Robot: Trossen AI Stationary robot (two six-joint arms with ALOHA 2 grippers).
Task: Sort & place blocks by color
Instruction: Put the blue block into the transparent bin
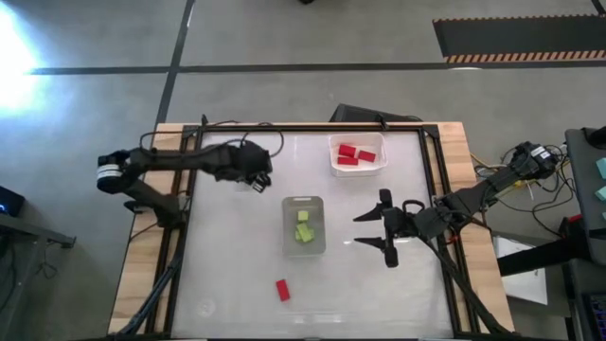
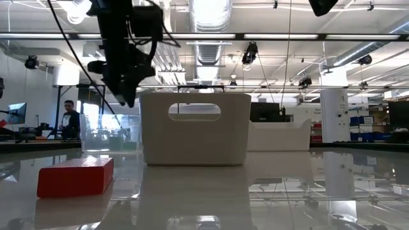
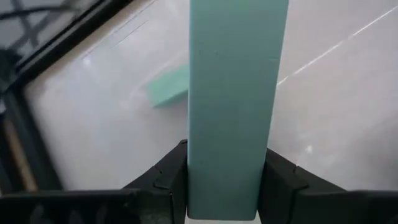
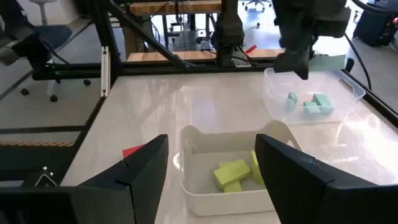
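My left gripper (image 1: 258, 178) is at the table's far left, shut on a long teal block (image 3: 233, 93). It hangs over a clear tray (image 4: 348, 87) that holds several teal blocks (image 4: 311, 103); one of them (image 3: 168, 87) shows below the held block. My right gripper (image 1: 374, 230) stands open to the right of the middle white bin (image 1: 305, 203), which holds yellow-green blocks (image 4: 231, 173). A far bin (image 1: 333, 161) holds red blocks (image 1: 355, 154). One red block (image 1: 282, 290) lies flat on the table near the front. My left gripper pinches the teal block by its two long sides, near one end (image 3: 227, 183), between its two fingers (image 3: 171, 180). The fingers slant downward and the block lies crosswise to them, sticking far out to one side. It is lifted clear above the clear tray.
The loose red block (image 2: 75, 177) lies in front of the middle bin (image 2: 195, 128) in the low view. Black frame rails (image 1: 431, 180) run along the table's left and right sides. Open tabletop lies around the near edge (image 1: 379, 303).
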